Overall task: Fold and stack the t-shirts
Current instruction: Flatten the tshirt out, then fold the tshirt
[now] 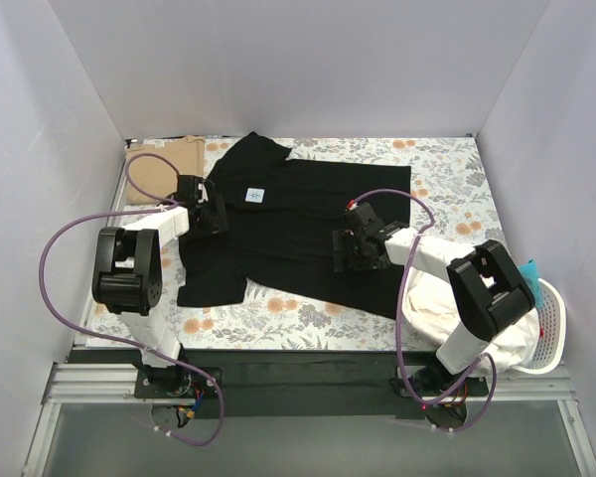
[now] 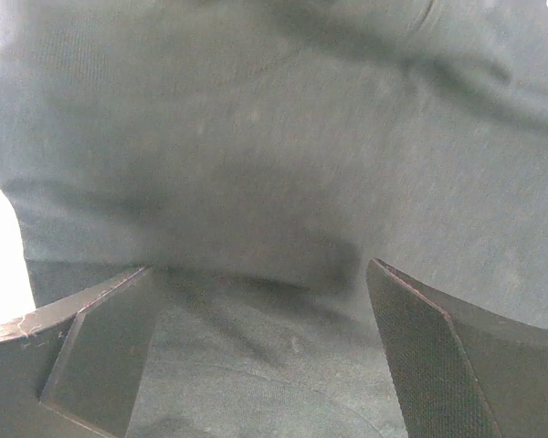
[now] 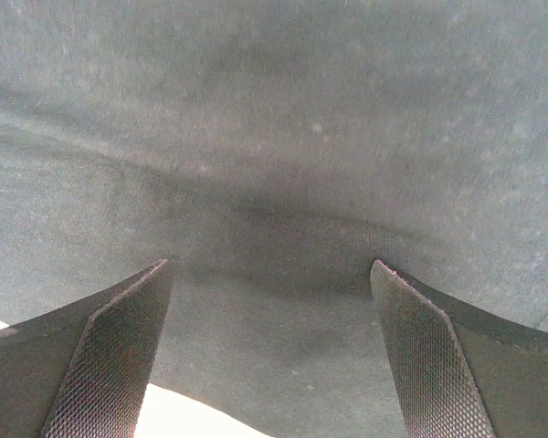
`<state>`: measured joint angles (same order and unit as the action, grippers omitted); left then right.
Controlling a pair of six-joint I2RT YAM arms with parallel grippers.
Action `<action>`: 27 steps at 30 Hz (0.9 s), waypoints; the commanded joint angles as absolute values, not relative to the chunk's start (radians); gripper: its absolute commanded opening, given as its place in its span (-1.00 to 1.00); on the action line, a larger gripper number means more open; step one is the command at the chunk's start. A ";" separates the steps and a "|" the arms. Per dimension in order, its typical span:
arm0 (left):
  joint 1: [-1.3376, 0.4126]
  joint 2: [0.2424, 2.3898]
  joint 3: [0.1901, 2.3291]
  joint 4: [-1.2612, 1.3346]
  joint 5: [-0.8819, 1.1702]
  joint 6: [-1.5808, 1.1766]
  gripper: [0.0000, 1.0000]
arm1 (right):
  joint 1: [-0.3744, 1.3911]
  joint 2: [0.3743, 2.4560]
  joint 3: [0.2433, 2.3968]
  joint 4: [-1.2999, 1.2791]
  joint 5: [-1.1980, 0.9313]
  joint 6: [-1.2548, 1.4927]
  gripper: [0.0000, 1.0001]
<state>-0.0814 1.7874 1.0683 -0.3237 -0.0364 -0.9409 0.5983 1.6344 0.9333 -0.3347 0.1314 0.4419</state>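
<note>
A black t-shirt [image 1: 298, 214] with a small white square label [image 1: 255, 196] lies spread flat on the floral cloth [image 1: 447, 169]. A tan t-shirt [image 1: 159, 169] lies folded at the far left corner. My left gripper [image 1: 219, 214] is open, its tips pressing down on the shirt's left side; black fabric [image 2: 274, 164] fills the left wrist view between the spread fingers [image 2: 438, 365]. My right gripper [image 1: 343, 248] is open and low over the shirt's lower right part; black fabric [image 3: 283, 137] fills the right wrist view between the fingers [image 3: 429, 365].
A white basket [image 1: 546, 328] holding pale cloth stands at the near right, beside the right arm's base. White walls close the table on three sides. Purple cables loop from both arms.
</note>
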 commanded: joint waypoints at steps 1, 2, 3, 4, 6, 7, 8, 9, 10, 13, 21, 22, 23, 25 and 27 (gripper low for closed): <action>-0.072 1.861 1.092 -0.327 -0.014 -0.916 0.82 | 0.598 1.704 0.956 -0.316 0.132 0.451 0.90; -0.072 1.865 1.100 -0.325 -0.011 -0.916 0.82 | 0.600 1.716 0.960 -0.318 0.132 0.449 0.90; -0.072 1.865 1.109 -0.319 -0.008 -0.914 0.82 | 0.598 1.721 0.975 -0.318 0.130 0.448 0.91; -0.072 1.862 1.114 -0.316 -0.002 -0.914 0.82 | 0.598 1.724 0.982 -0.321 0.129 0.446 0.90; -0.072 1.839 1.117 -0.313 -0.002 -0.917 0.81 | 0.598 1.729 0.994 -0.322 0.129 0.442 0.91; -0.072 1.826 1.117 -0.313 -0.002 -0.920 0.82 | 0.600 1.730 1.006 -0.324 0.127 0.439 0.91; -0.072 1.792 1.111 -0.313 -0.002 -0.923 0.81 | 0.600 1.724 1.014 -0.327 0.124 0.437 0.90; -0.072 1.769 1.098 -0.313 -0.002 -0.925 0.81 | 0.598 1.721 1.020 -0.327 0.123 0.434 0.90; -0.072 1.744 1.086 -0.313 -0.002 -0.925 0.81 | 0.598 1.715 1.025 -0.327 0.117 0.431 0.90; -0.072 1.611 1.020 -0.314 -0.031 -0.952 0.82 | 0.600 1.677 1.038 -0.334 0.103 0.428 0.90; -0.063 1.194 0.821 -0.466 -0.293 -1.193 0.93 | 0.600 1.525 1.003 -0.334 0.074 0.439 0.91; -0.063 1.163 0.799 -0.491 -0.366 -1.278 0.96 | 0.600 1.510 0.996 -0.336 0.072 0.439 0.91; -0.060 1.116 0.763 -0.511 -0.386 -1.314 0.97 | 0.598 1.484 0.988 -0.334 0.075 0.439 0.92; -0.054 1.079 0.727 -0.555 -0.402 -1.397 0.96 | 0.598 1.453 0.962 -0.333 0.077 0.439 0.92; -0.043 1.058 0.675 -0.584 -0.390 -1.446 0.95 | 0.591 1.410 0.942 -0.331 0.075 0.442 0.93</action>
